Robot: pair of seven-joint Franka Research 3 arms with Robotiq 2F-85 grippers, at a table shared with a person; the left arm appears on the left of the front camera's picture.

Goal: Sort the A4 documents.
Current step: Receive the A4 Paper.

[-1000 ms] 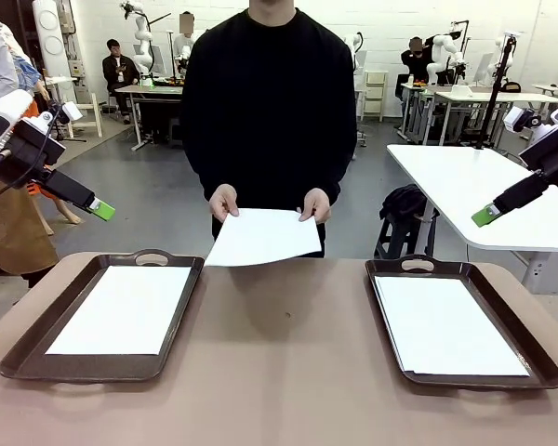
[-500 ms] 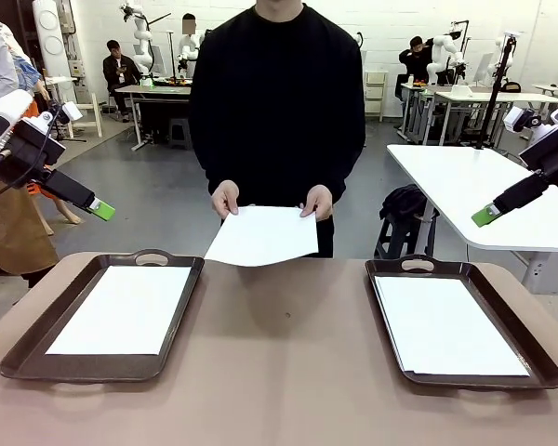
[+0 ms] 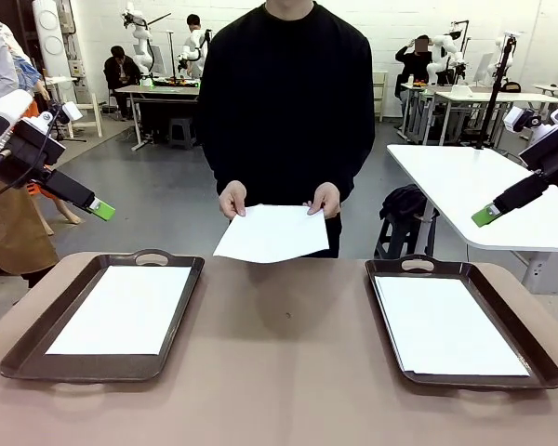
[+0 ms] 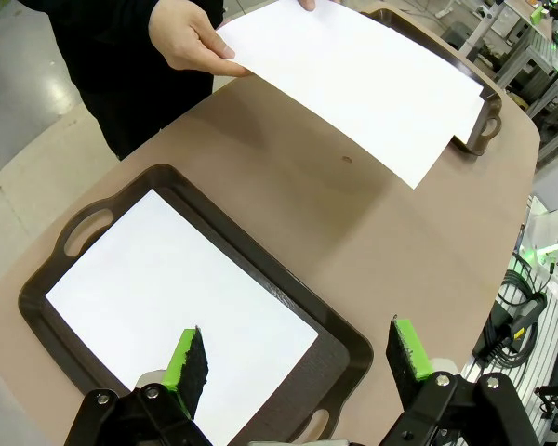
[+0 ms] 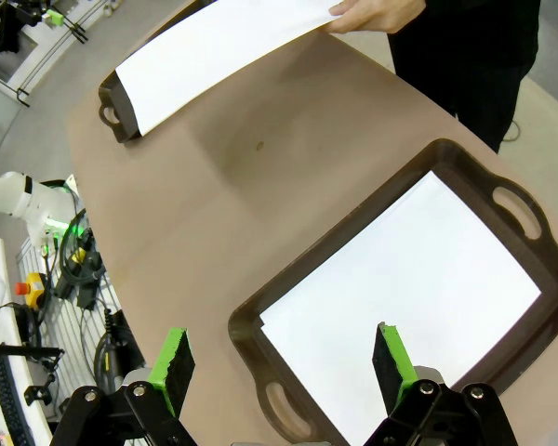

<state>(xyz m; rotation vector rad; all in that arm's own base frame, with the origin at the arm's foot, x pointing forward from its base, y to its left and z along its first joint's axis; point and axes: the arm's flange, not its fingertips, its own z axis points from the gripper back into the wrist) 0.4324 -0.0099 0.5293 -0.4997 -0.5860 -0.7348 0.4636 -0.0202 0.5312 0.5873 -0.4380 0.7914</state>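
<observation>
Two hands (image 3: 279,199) of a person hold one A4 sheet (image 3: 272,233) above the worktop's (image 3: 279,372) far edge; another sheet lies in the left tray (image 3: 28,348) (image 3: 539,358), and a few in the right tray. The left gripper (image 4: 298,353) and right gripper (image 5: 281,358) hover high at the sides, jaws wide and empty.

Several A4 documents (image 3: 272,233), two trays (image 3: 30,339), one person (image 3: 293,102)

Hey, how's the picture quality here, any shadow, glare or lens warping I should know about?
Front view: sharp, even light, the held sheet throws a soft shadow on the table. Left wrist view: wide-angle bend curves the left tray. Right wrist view: same bending, no glare on the right tray's sheets.
</observation>
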